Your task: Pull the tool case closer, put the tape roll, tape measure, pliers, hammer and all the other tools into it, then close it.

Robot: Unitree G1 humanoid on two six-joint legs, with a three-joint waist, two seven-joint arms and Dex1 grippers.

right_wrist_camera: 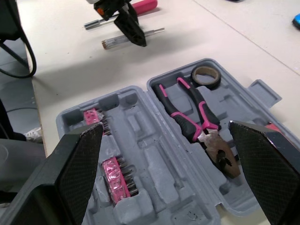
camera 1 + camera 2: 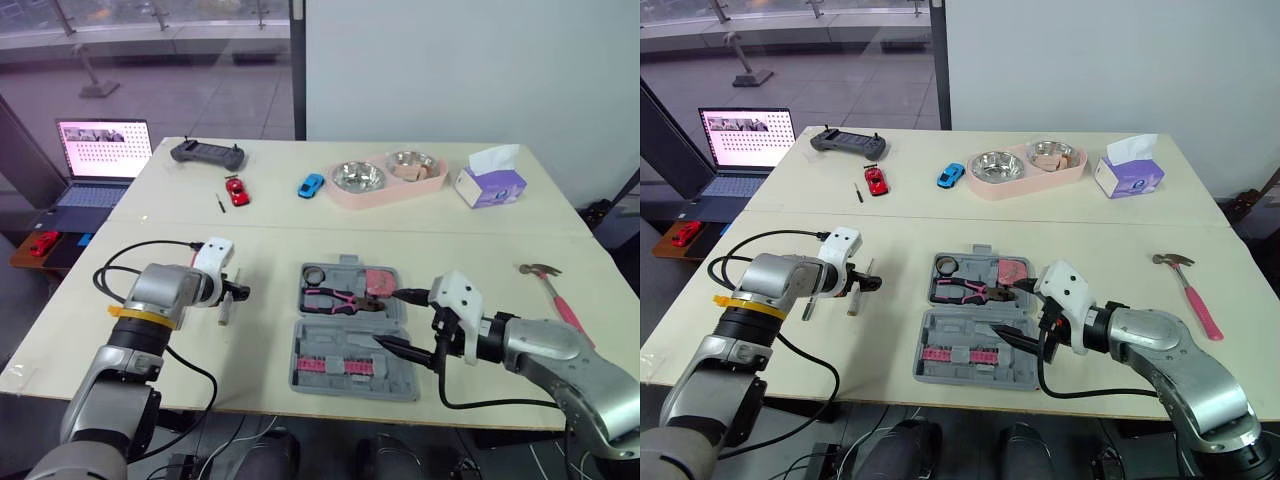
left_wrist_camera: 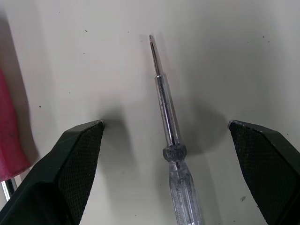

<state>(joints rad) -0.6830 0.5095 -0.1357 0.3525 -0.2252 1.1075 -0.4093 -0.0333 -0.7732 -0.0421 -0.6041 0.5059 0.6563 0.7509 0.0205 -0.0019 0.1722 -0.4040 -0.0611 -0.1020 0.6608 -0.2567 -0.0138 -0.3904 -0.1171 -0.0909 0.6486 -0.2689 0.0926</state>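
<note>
The grey tool case (image 2: pixel 352 372) lies open near the table's front edge. In its far half sit a tape roll (image 2: pixel 316 274), pink-handled pliers (image 2: pixel 338 298) and a pink tape measure (image 2: pixel 379 280); the near half holds pink bit racks. My right gripper (image 2: pixel 402 322) hovers open over the case's right side, nothing between its fingers. A clear-handled screwdriver (image 3: pixel 168 112) lies on the table between the open fingers of my left gripper (image 2: pixel 238 291), untouched. A pink-handled screwdriver (image 1: pixel 140 6) lies just beside it. The pink-handled hammer (image 2: pixel 553 291) rests at the right.
Across the table's far half are a game controller (image 2: pixel 208 153), a red toy car (image 2: pixel 237 190), a blue toy car (image 2: pixel 312 185), a small dark screwdriver (image 2: pixel 221 201), a pink tray with two steel bowls (image 2: pixel 388 178) and a tissue box (image 2: pixel 490 184). A laptop (image 2: pixel 100 160) stands far left.
</note>
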